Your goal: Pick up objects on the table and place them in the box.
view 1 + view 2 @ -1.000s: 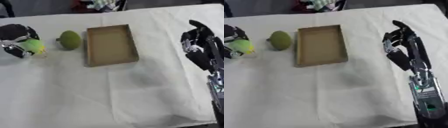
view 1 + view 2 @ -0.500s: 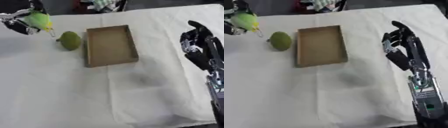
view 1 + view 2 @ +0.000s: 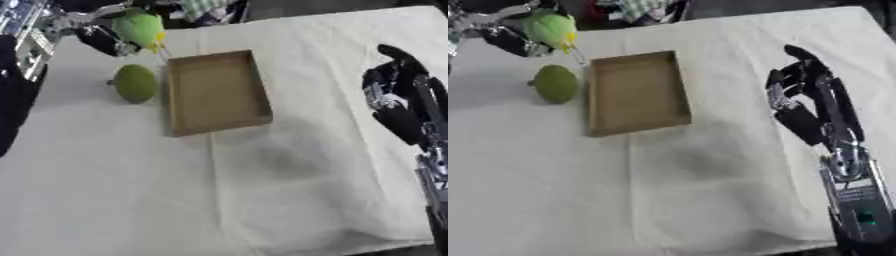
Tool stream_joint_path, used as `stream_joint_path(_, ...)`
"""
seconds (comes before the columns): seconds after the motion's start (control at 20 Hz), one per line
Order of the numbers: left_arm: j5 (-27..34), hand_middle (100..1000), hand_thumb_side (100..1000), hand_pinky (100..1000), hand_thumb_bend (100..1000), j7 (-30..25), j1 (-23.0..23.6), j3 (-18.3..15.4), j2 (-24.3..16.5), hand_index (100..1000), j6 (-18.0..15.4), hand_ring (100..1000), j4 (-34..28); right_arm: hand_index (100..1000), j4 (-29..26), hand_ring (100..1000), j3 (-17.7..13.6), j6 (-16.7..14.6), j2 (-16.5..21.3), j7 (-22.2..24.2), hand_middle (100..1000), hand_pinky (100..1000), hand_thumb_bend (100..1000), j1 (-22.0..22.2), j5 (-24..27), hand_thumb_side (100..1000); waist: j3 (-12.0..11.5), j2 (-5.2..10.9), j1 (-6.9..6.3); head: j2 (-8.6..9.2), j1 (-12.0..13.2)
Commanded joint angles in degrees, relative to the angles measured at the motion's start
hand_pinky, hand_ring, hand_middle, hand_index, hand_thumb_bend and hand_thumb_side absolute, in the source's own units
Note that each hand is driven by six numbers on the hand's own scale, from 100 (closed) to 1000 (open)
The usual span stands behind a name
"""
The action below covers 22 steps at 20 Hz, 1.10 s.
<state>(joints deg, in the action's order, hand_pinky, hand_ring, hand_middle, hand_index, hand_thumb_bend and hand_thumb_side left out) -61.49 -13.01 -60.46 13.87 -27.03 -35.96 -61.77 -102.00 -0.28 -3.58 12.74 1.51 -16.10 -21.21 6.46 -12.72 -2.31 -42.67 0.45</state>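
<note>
My left hand [image 3: 92, 32] is raised at the upper left, its fingers curled round a light green object with a yellow tip [image 3: 140, 27]. That object hangs just left of the far corner of the brown cardboard box [image 3: 214, 92], which stands open with nothing in it. A darker green rounded fruit [image 3: 136, 83] lies on the cloth to the left of the box. My right hand [image 3: 807, 100] hovers open at the right, away from the box, holding nothing.
A white cloth [image 3: 262, 190] covers the table, with wide bare room in front of the box. Patterned fabric things [image 3: 206, 7] lie beyond the far edge. A dark shape [image 3: 13, 100] fills the left edge.
My left hand has lifted the light green object from the cloth at the left and carried it up and rightward toward the box's far corner. The right hand has hardly moved.
</note>
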Motion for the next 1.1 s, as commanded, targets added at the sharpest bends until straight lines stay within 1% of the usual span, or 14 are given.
stream_joint_path(0.05,-1.59,453,100,412,226,0.5,-1.3,0.06,0.71,652,-0.89,451,1.23,915,-0.53,580,0.09,-0.2,0.26,0.24,577,512,100,-0.79,0.52,591,0.16,0.87,0.25,1.07,0.04)
stream_joint_path(0.2,-2.75,460,100,428,225,0.5,-0.91,0.18,2.29,656,-1.69,460,3.45,915,-0.5,580,0.17,-0.22,0.18,0.33,577,512,100,-0.81,0.57,592,0.18,0.88,0.34,1.25,-0.11)
stream_joint_path(0.35,-3.58,507,102,495,242,0.65,-0.48,0.36,3.63,697,-2.55,508,5.29,915,-0.48,580,0.24,-0.25,0.07,0.43,577,512,100,-0.87,0.59,591,0.22,0.85,0.5,1.44,-0.11)
stream_joint_path(0.55,-3.97,526,127,530,241,1.77,0.14,0.56,5.22,710,-3.35,534,7.01,915,-0.43,580,0.31,-0.25,-0.07,0.49,577,512,100,-1.01,0.64,591,0.35,0.69,0.72,1.66,-0.17)
stream_joint_path(0.7,-3.78,575,186,570,267,2.31,0.67,1.06,6.08,752,-4.02,572,7.85,915,-0.44,580,0.36,-0.27,-0.14,0.54,577,512,100,-1.12,0.64,591,0.44,0.55,0.79,1.74,-0.23)
stream_joint_path(0.75,-3.6,600,211,590,279,2.3,0.87,1.28,6.24,774,-4.27,595,8.04,915,-0.43,580,0.35,-0.26,-0.14,0.54,577,512,100,-1.13,0.64,591,0.46,0.52,0.8,1.75,-0.29)
stream_joint_path(0.85,-3.16,662,325,630,349,2.03,1.18,1.66,6.41,833,-4.62,646,8.28,915,-0.42,580,0.32,-0.23,-0.13,0.51,577,512,100,-1.12,0.63,591,0.46,0.49,0.78,1.75,-0.35)
stream_joint_path(0.9,-3.04,671,335,635,358,1.81,1.28,1.81,6.46,840,-4.71,653,8.29,915,-0.42,580,0.31,-0.23,-0.12,0.5,577,512,100,-1.13,0.62,590,0.46,0.49,0.77,1.77,-0.38)
stream_joint_path(0.95,-2.93,726,403,668,406,1.71,1.41,1.9,6.56,879,-4.74,701,8.24,915,-0.44,580,0.33,-0.24,-0.15,0.5,577,512,100,-1.14,0.63,591,0.45,0.5,0.75,1.8,-0.46)
stream_joint_path(1.0,-2.75,756,472,690,455,1.78,1.53,1.94,6.62,901,-4.71,734,8.13,915,-0.44,580,0.35,-0.25,-0.18,0.53,577,512,100,-1.15,0.63,590,0.44,0.51,0.76,1.85,-0.57)
stream_joint_path(1.05,-2.54,756,472,690,455,1.95,1.62,1.98,6.62,901,-4.63,734,7.96,915,-0.44,580,0.37,-0.26,-0.21,0.56,577,512,100,-1.16,0.62,590,0.44,0.51,0.76,1.87,-0.64)
stream_joint_path(1.1,-2.2,787,565,718,523,2.27,1.67,1.92,6.58,920,-4.51,762,7.7,915,-0.44,580,0.36,-0.26,-0.22,0.58,577,512,100,-1.15,0.62,590,0.43,0.52,0.78,1.86,-0.7)
